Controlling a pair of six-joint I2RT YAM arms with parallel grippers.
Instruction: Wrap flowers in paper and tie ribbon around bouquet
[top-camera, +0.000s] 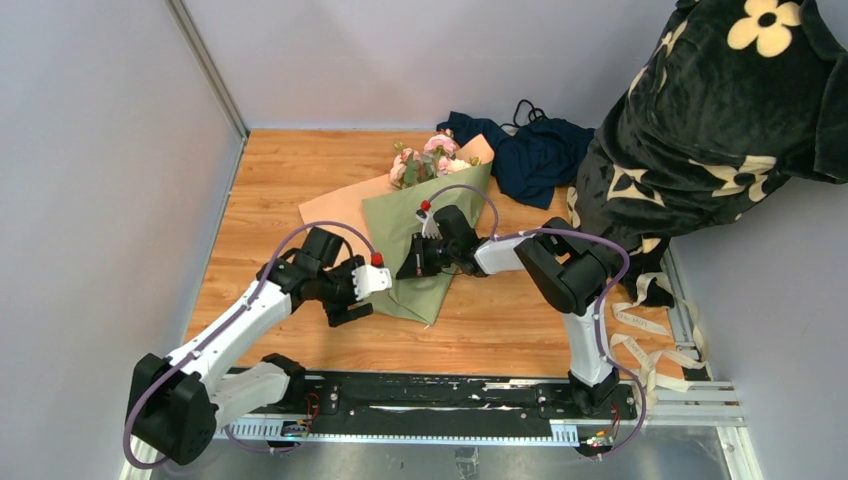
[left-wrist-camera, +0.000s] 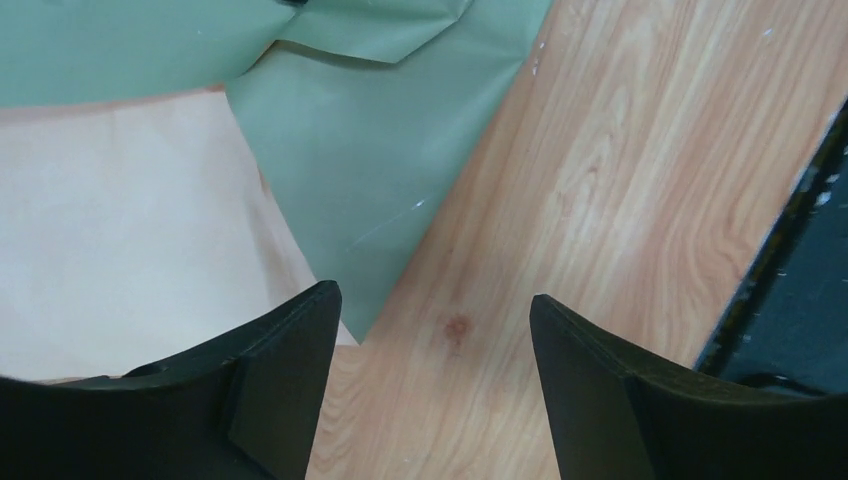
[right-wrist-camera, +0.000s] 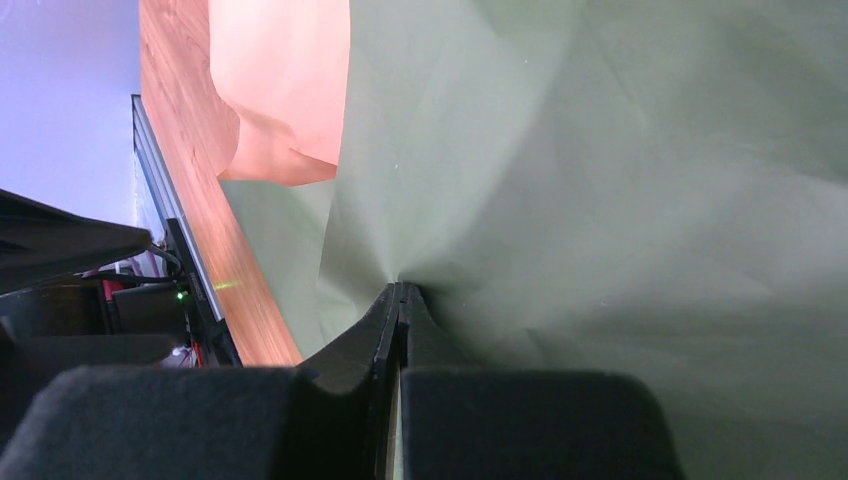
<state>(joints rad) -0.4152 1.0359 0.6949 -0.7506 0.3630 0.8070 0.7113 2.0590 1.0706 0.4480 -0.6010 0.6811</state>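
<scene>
The right gripper (right-wrist-camera: 400, 300) is clenched on a pinch of the paper (right-wrist-camera: 600, 180), and creases fan out from its tips across the sage-green face. The left gripper (left-wrist-camera: 435, 310) is released, its jaws apart over the bare table (left-wrist-camera: 620, 200), just beside the paper's lower corner and grasping nothing.

The paper is folded over the flowers (top-camera: 425, 160) into a loose cone in the middle of the table. The pink heads show at the far, wide end, and a tan flap lies spread to the left. The sheet looks thin, light and springy: it holds a crease but would likely unfold if let go, and could tear under a hard pull. The best hold is probably an edge or a folded corner, not the flat face. The stems seem slender and easily crushed, so the narrow end suits a gentle grip.

The ribbon (top-camera: 640, 335) lies in limp loops at the table's right edge, soft and prone to slipping.

No brand or label is legible anywhere, and any marks on the ribbon are too small to read.
</scene>
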